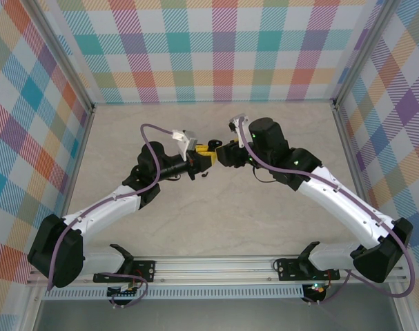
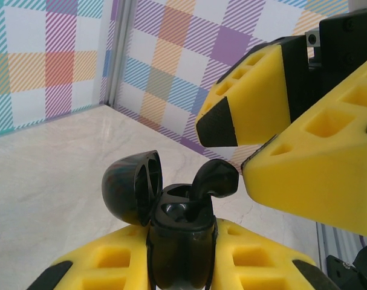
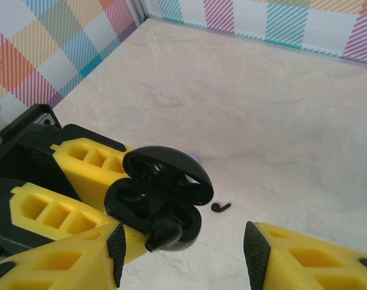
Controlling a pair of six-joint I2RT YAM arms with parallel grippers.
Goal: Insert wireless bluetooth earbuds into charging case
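Inside a booth of bright plaid walls (image 1: pixel 216 48), two white-and-black arms meet over the middle of a pale marble table (image 1: pixel 216 221). The left arm (image 1: pixel 105 207) reaches in from the near left corner and the right arm (image 1: pixel 333 189) from the near right, their yellow-fingered ends almost nose to nose.

The left gripper (image 1: pixel 199 157) is clamped on a small black charging case (image 2: pixel 183 220). In the left wrist view the case stands upright between the two yellow fingers (image 2: pixel 98 266), which press on its sides. Its domed lid (image 2: pixel 132 187) is swung back to the left.

The right gripper (image 2: pixel 234 151) hangs just above and to the right of the case, jaws apart and holding nothing. From the right wrist camera its two black-tipped fingers (image 3: pixel 304 260) frame the open case (image 3: pixel 159 193) from the near side.

A black earbud (image 2: pixel 216 178) sits in the case's right-hand socket, its rounded end tilted up and out over the rim, not fully seated. The tip of the right gripper's lower finger is just beside it; whether they touch cannot be told. The right wrist view shows the same earbud (image 3: pixel 165 232) jutting from the case's near edge.

A second black earbud (image 3: pixel 220 206), a tiny comma shape, lies loose on the marble well below the case.
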